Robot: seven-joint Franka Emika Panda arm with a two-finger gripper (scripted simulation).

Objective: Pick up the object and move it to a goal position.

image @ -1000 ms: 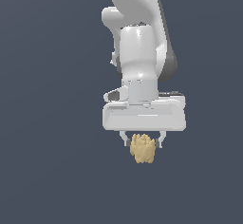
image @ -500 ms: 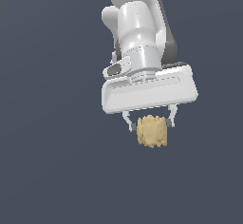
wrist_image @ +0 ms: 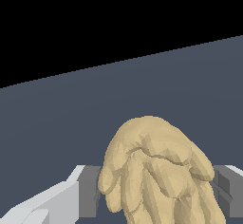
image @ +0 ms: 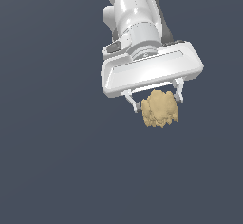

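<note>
Gripper (image: 158, 100) clamped on the object (image: 161, 109), one finger (image: 132, 101) on the side toward the exterior view's left, the other (image: 179, 92) on the side toward its right. Both fingers press the clump's flanks; most of the clump hangs out past the fingertips. Gripper body is white, wide, tilted, so the side toward the exterior view's right sits higher. Arm (image: 135, 14) runs up out of frame.

Object: tan-yellow, lumpy, bumpy lobes, narrower than the gripper body. Wrist view shows the object (wrist_image: 159, 175) filling the near field, with a grey pad (wrist_image: 89, 197) on one side and another pad (wrist_image: 228, 190) on the other, both right against it. Grip looks centred enough, though the exact contact patches are hidden by the clump itself.

Beyond that: plain dark blue-grey ground (image: 57, 161) everywhere. No shadow under the object in the exterior view, so whether it is off the ground cannot be read directly. Wrist view shows the same surface (wrist_image: 71, 109) stretching away to a black band at the horizon.

Step, as a judgement: pick done, carry phase in hand. No goal marker visible in either view, so how far is left cannot be told. Next move calls for keeping the squeeze steady while translating to the goal; the irregular shape could pivot between the pads if the wrist tilts more.

Containers: none in view, nothing to report inside any.
</note>
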